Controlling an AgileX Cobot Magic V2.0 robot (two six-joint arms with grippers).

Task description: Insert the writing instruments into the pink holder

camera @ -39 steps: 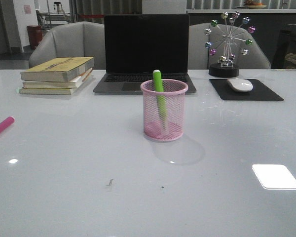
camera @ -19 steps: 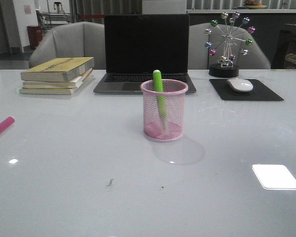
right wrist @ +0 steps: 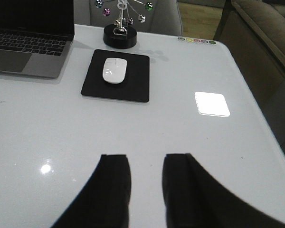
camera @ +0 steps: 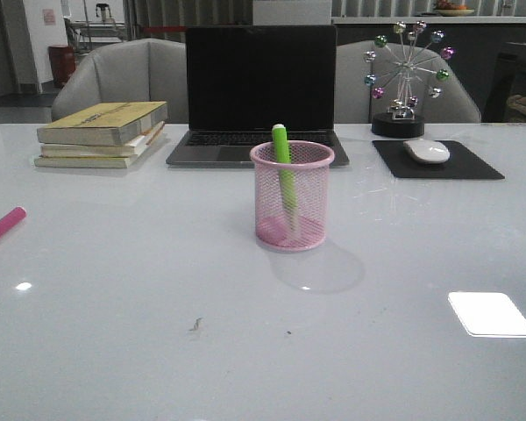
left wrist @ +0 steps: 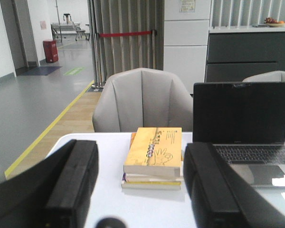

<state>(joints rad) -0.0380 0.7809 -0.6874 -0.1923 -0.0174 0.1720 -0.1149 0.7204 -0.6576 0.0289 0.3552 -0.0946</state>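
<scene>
Nothing moved lately: green pen [camera: 283,167] stands in pink cup [camera: 291,197]; pink pen [camera: 2,227] lies at desk [camera: 158,289] left edge, unpicked. Left tool [left wrist: 141,183] and right tool [right wrist: 146,190] both gape empty.

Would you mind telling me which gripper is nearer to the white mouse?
The right gripper: its view looks onto the white mouse on the black pad. The left gripper faces the stack of books on the laptop's left side.

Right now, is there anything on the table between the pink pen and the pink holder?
No. In the front view, the table between the pink pen and the pink holder is bare; the books and laptop lie farther back.
</scene>
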